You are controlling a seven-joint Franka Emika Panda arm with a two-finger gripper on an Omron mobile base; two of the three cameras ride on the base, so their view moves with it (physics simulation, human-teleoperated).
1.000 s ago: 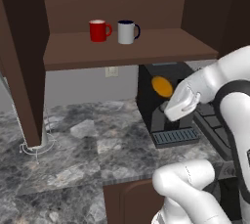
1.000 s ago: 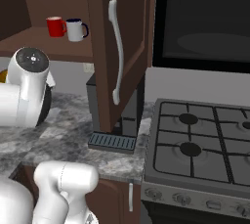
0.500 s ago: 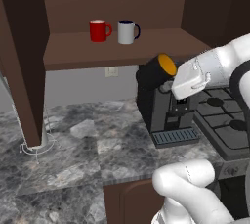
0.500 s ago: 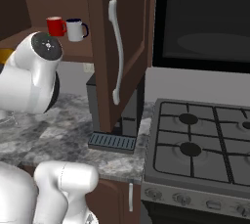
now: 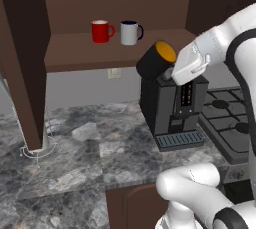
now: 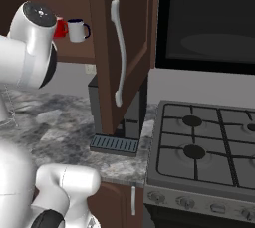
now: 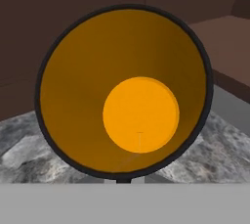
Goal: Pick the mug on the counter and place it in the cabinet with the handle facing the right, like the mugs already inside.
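Observation:
The black mug [image 5: 154, 61] with its orange inside hangs tilted in the air, its mouth turned up and toward the right, in front of the coffee machine's top. My gripper [image 5: 169, 73] is shut on it from the right. In the hand view the mug [image 7: 124, 93] shows its orange inside and black rim head-on; its handle is hidden. The mug is level with the front edge of the cabinet [image 5: 95, 57] shelf, to the right of the two mugs inside. The grey marbled counter [image 5: 85, 150] lies well below.
A red mug [image 5: 101, 31] and a white mug [image 5: 130, 33] stand on the shelf, handles to the right. A black coffee machine [image 5: 172, 110] stands on the counter under the gripper. The stove [image 6: 209, 145] is at the right. The open cabinet door [image 6: 122, 48] hangs over the machine.
The arm has lifted the mug up and a little left, from beside the coffee machine to shelf height. The mugs in the cabinet have not moved.

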